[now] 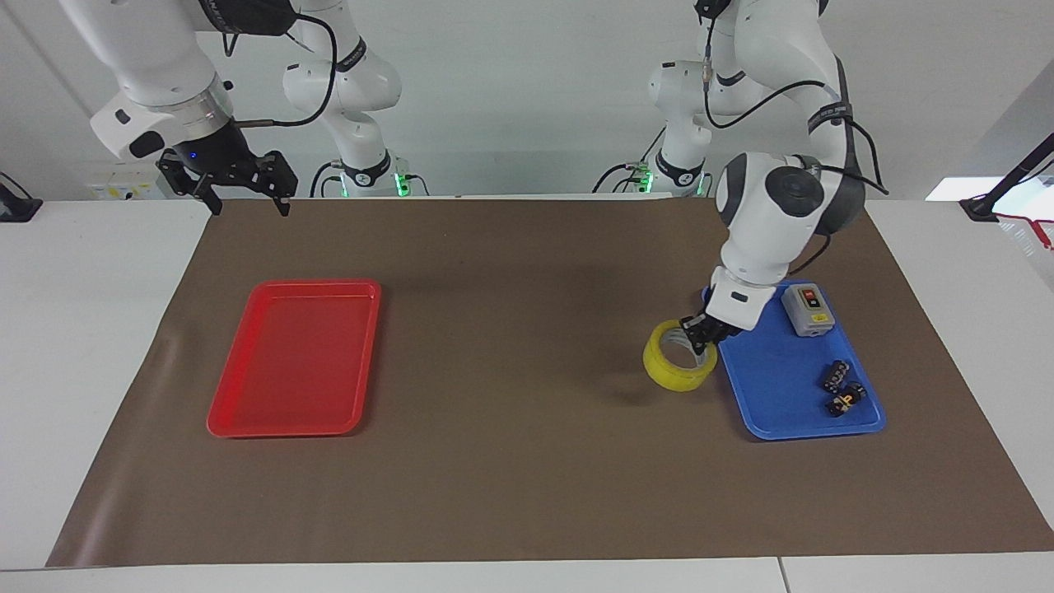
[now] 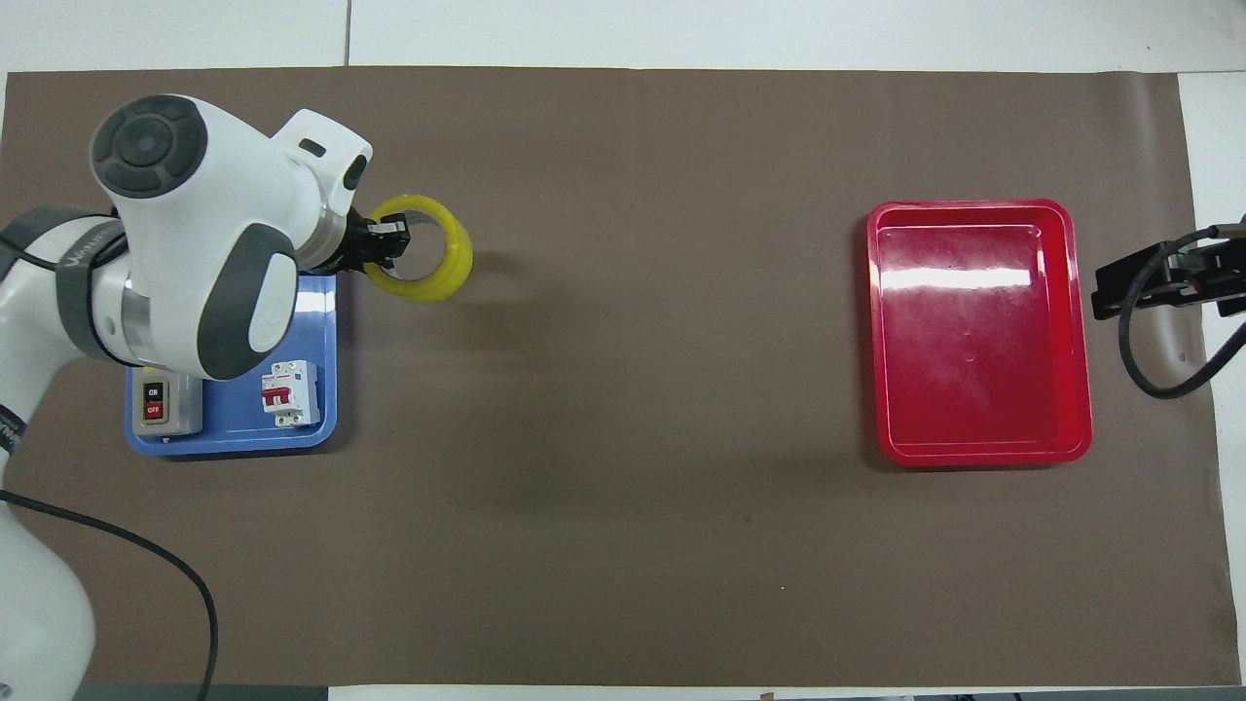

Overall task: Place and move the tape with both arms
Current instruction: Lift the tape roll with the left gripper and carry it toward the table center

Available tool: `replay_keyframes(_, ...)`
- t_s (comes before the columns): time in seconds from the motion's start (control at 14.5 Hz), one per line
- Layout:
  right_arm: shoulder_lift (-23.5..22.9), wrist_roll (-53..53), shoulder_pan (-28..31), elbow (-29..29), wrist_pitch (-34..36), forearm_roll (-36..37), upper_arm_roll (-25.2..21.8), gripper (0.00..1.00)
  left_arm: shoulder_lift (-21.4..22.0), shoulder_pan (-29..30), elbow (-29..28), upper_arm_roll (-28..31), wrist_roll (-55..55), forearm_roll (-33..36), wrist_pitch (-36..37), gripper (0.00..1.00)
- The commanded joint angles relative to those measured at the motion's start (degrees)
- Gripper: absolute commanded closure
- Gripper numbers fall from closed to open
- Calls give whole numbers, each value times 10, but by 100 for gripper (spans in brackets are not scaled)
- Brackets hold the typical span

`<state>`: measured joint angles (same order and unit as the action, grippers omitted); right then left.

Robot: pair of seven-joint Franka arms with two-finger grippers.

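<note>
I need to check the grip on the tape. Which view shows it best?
The facing view: the left pincer is shut on the tape at its rim, held above the brown mat beside the blue tray. The overhead view shows the ring plainly, but not its height.

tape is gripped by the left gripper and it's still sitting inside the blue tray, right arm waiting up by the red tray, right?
Not quite. The left gripper does grip the tape, but the tape is out of the blue tray: the facing view shows it in the air over the brown mat beside the tray. The right gripper does wait, open, near the red tray.
</note>
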<state>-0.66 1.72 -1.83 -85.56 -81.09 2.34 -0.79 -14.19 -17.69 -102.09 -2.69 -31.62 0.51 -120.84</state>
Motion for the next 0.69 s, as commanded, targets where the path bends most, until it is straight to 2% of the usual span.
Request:
replay_keyframes(0.0,1,-1,8,-2,-6,1,2,0,-2,-56,-6,8,-58,18,-16,100)
replay_keyframes(0.41,2,-1,9,-2,-6,1,1,0,-51,-163,-6,8,-201,83,-54,100)
replay_keyframes(0.62,4,-7,24,-9,-1,1,0,0,-75,-187,-6,8,-208,85,-60,100)
